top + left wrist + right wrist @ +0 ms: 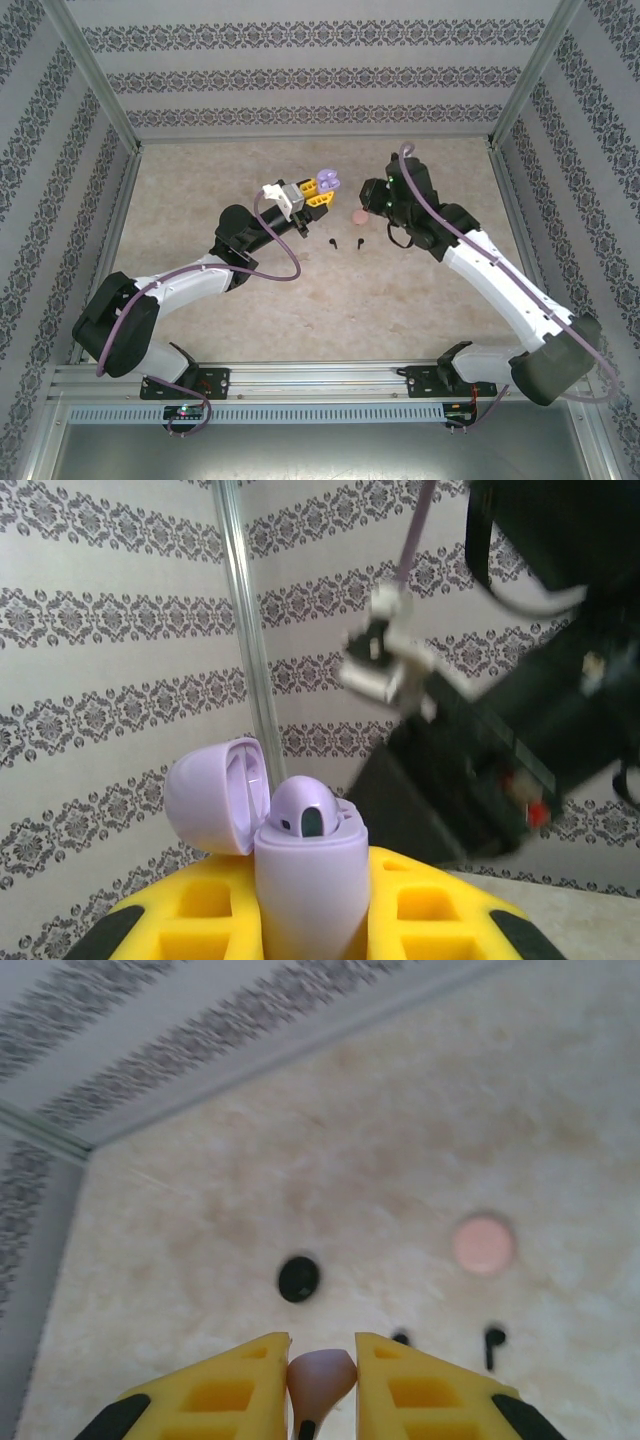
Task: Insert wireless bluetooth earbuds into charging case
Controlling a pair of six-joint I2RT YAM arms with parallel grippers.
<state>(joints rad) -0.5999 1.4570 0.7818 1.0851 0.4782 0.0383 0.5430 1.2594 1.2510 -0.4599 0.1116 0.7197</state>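
My left gripper (310, 872) (312, 194) is shut on the lilac charging case (305, 895) (328, 182) and holds it upright above the table. Its lid (210, 795) is open, and one lilac earbud (304, 808) sits in a slot. My right gripper (322, 1345) (380, 203), just to the right of the case, is shut on a pale pinkish-lilac earbud (320, 1378), bulb up between the yellow fingers. Two black earbuds (333, 242) (358, 241) (492, 1342) lie on the table below both grippers.
A closed round pink case (359, 215) (484, 1243) lies on the beige table beside my right gripper. A round black case (298, 1278) lies further left in the right wrist view. Patterned walls and metal posts (248, 650) ring the table.
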